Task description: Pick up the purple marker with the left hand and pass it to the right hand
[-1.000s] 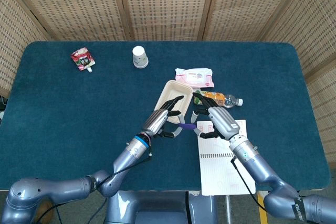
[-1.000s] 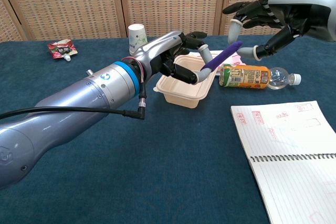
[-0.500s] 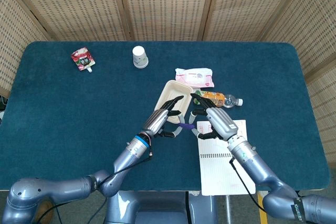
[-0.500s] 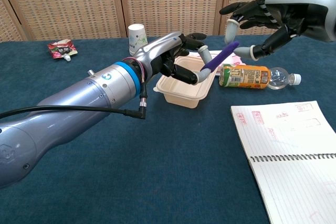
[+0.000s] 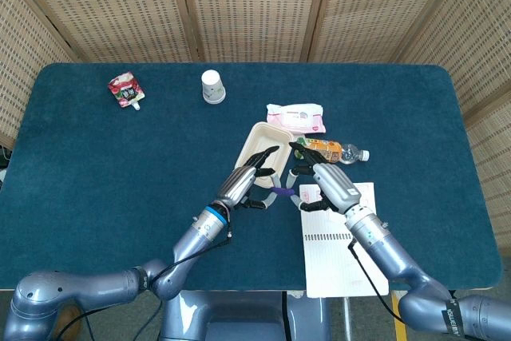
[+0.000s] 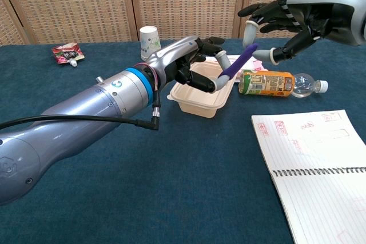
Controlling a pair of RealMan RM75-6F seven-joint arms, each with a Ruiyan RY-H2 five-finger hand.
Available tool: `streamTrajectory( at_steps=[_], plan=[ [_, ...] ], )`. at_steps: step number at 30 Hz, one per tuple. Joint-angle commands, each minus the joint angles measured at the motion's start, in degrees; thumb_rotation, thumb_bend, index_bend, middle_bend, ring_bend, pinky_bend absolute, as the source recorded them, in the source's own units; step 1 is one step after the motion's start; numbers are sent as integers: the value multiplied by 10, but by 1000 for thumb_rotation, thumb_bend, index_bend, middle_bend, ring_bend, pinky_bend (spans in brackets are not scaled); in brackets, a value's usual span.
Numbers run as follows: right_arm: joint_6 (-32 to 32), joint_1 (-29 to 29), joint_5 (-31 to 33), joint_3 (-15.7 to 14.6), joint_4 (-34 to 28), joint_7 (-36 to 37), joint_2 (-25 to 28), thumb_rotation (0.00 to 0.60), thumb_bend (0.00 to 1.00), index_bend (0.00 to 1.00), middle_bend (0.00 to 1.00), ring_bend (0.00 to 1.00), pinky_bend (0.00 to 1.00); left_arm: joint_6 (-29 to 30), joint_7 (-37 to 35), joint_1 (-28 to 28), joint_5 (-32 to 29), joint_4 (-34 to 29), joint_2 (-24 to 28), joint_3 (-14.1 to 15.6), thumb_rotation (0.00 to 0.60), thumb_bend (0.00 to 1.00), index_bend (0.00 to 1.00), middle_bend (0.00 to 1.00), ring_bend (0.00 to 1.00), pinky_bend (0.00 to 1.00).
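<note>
The dark blue bench (image 5: 96, 165) stands before wicker screens (image 5: 239, 5). The left hand (image 6: 194, 64) grips the purple marker (image 6: 235, 64) (raised); the right hand (image 6: 286, 24) is spread, empty.

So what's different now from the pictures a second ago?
The right hand edged only slightly leftward at the purple marker, and its open fingers still sit around the raised tip, not yet closed on it. The left hand kept pinching the marker's lower end above the beige tray. The bottle and notebook stayed put.
</note>
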Motion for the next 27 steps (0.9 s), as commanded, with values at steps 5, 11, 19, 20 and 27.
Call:
streamTrajectory(
  at_steps=[5, 11, 19, 20, 27],
  plan=[
    [2, 2, 3, -1, -1, -11, -2, 600, 586, 565, 101, 0, 0, 0, 0, 1, -2, -5, 3, -2, 600, 642, 686, 0, 0, 0],
    [8, 1, 4, -3, 0, -21, -4, 600, 621, 621, 129, 0, 0, 1, 0, 2, -2, -9, 6, -3, 600, 642, 687, 0, 0, 0],
    [13, 0, 1, -5, 1, -26, -7, 600, 633, 722, 133, 0, 0, 0, 1, 2, -4, -10, 5, -3, 600, 642, 687, 0, 0, 0],
    [15, 0, -1, -5, 2, -27, -8, 600, 636, 739, 133, 0, 0, 0, 1, 2, -5, -10, 5, -3, 600, 642, 688, 0, 0, 0],
    [36, -7, -28, -9, 15, -28, -17, 600, 640, 804, 134, 0, 0, 1, 1, 2, -8, -8, 4, -5, 600, 642, 695, 0, 0, 0]
  ],
)
